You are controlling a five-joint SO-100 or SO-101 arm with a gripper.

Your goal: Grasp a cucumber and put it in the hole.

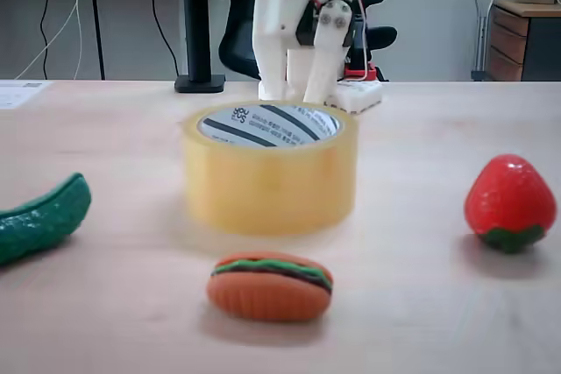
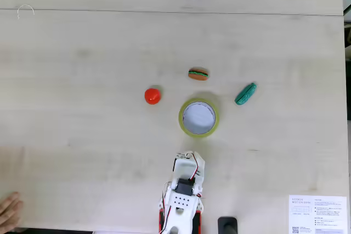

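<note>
The dark green, bumpy cucumber (image 1: 39, 216) lies on the wooden table at the left edge of a fixed view taken low over the table; from above, the cucumber (image 2: 245, 93) is up and right of the tape roll. The yellowish tape roll (image 1: 263, 190) (image 2: 181, 118) stands flat, and its hole faces up, showing the white striped core (image 1: 267, 124). My white gripper (image 1: 294, 94) (image 2: 190, 157) hangs behind the roll, folded in near the arm's base. Its fingers look shut, with nothing between them, well apart from the cucumber.
A toy burger (image 1: 270, 285) (image 2: 198, 73) and a red strawberry (image 1: 510, 203) (image 2: 152, 96) lie around the roll. A black pole base (image 1: 200, 83) and a printed sheet (image 2: 318, 215) are near the arm. A person's hand (image 2: 8, 209) rests at the table corner.
</note>
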